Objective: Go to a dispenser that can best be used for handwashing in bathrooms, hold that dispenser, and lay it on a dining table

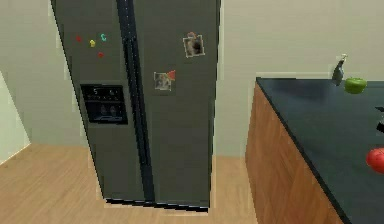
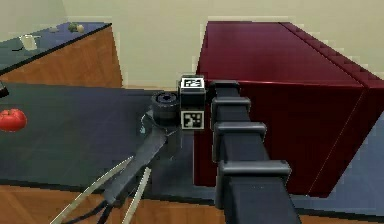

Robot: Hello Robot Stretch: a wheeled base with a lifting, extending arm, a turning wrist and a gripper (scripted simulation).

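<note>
Right, the search step is on, and the forward view faces a tall grey fridge (image 1: 140, 100) with magnets and photos on its doors. Nothing to wash hands with there. Look to that view's right: a dark-topped counter (image 1: 300, 105), a green apple (image 1: 354, 86) near its far end, and just beside the apple a small pale thing (image 1: 340, 66) with a thin top. It could be the dispenser, I'd judge, but it is too small to tell.

On the arm side view, the arm (image 2: 245, 150) reaches out over a dark countertop, hard by a big dark red box (image 2: 290, 90). The gripper (image 2: 108, 205) trails its thin fingers toward the bottom edge. The tips are hard to make out, so I cannot tell how the claw stands or whether it holds anything.

To do this well, swing the base toward the counter's far end and get a closer look before committing. Mind the red box and the red fruit (image 1: 376, 158) while turning.
</note>
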